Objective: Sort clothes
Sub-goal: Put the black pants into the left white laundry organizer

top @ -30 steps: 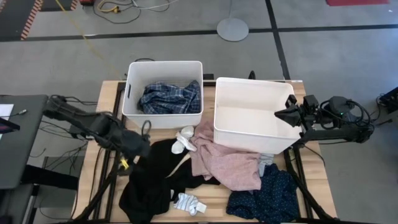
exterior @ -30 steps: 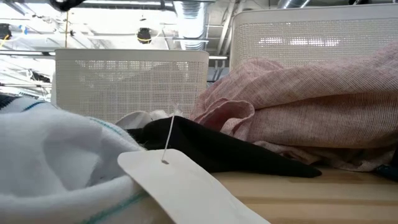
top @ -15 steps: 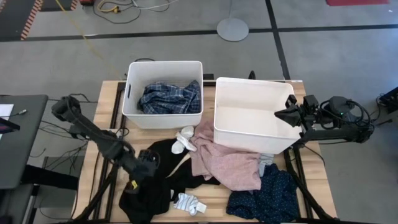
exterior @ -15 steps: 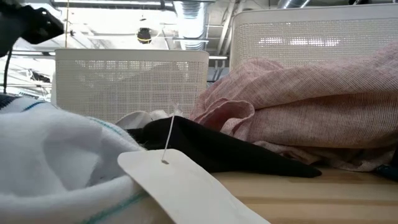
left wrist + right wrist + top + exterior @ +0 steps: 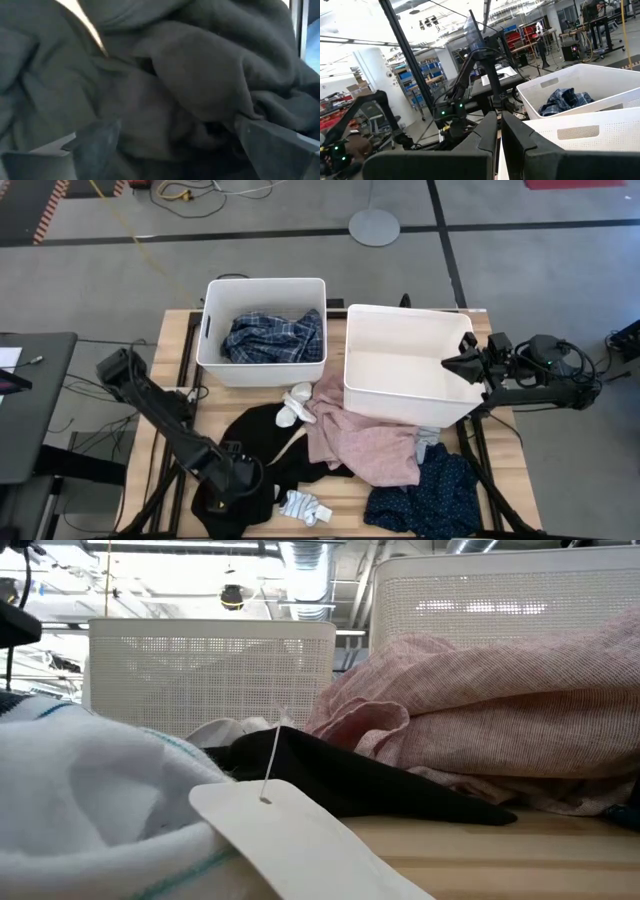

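I've swung left gripper (image 5: 228, 492) down from table's edge | fingers spread wide over crumpled black cotton top (image 5: 255, 450) at front-left | ready to grab | right gripper (image 5: 452, 364) idle, pinched together by empty white plastic bin (image 5: 405, 330)

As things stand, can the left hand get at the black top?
Probably yes. The left hand is down on the black top with its fingers spread and folds of cloth between them; nothing lies over that part.
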